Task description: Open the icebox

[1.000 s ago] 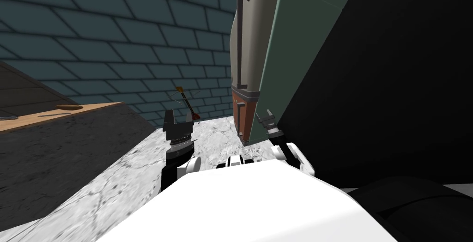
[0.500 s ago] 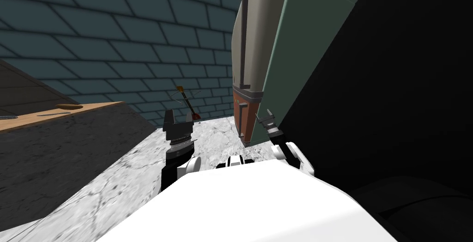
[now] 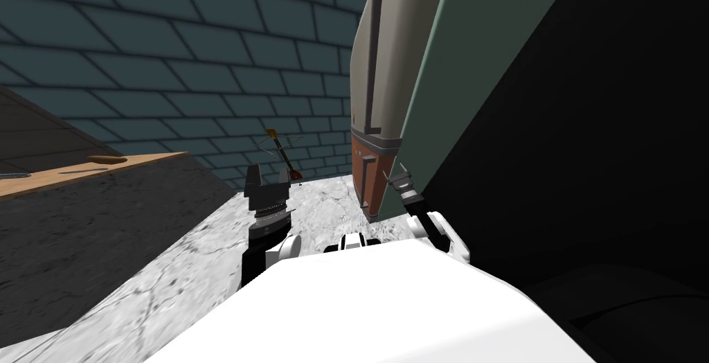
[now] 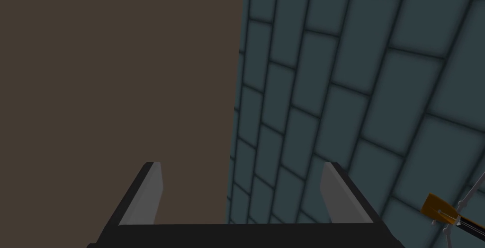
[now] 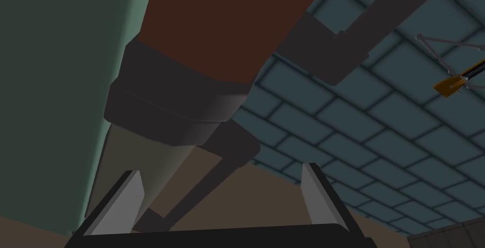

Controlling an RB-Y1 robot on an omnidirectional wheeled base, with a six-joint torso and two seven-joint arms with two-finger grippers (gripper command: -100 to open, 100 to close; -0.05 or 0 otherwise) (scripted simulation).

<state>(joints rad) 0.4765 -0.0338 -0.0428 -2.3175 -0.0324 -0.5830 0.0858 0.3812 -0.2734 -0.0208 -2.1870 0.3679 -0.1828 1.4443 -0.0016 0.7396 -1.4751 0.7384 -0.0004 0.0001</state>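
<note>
The icebox stands tall at the upper right of the head view. It has a green side (image 3: 450,68), a beige upper door (image 3: 377,68) with a dark upright handle (image 3: 376,33), and a red-brown lower door (image 3: 363,179). My right gripper (image 3: 399,175) is open at the icebox's bottom corner, beside the green side. In its wrist view my right gripper (image 5: 222,195) looks along the red-brown door (image 5: 227,22), a dark band (image 5: 175,112) and a dark handle bar (image 5: 341,46), with nothing between its fingers. My left gripper (image 3: 268,179) hangs open over the floor, apart from the icebox; the left gripper (image 4: 241,193) faces wall.
A counter with a wooden top (image 3: 69,172) and dark front runs along the left. A pale marbled floor (image 3: 208,262) lies between it and the icebox. A thin bow-like object with orange and red parts (image 3: 280,151) sits by the teal tiled wall. Right of the icebox is a black area (image 3: 588,172).
In the head view the icebox has grown slightly and its top has slid to the right. The counter and both grippers keep their places.
</note>
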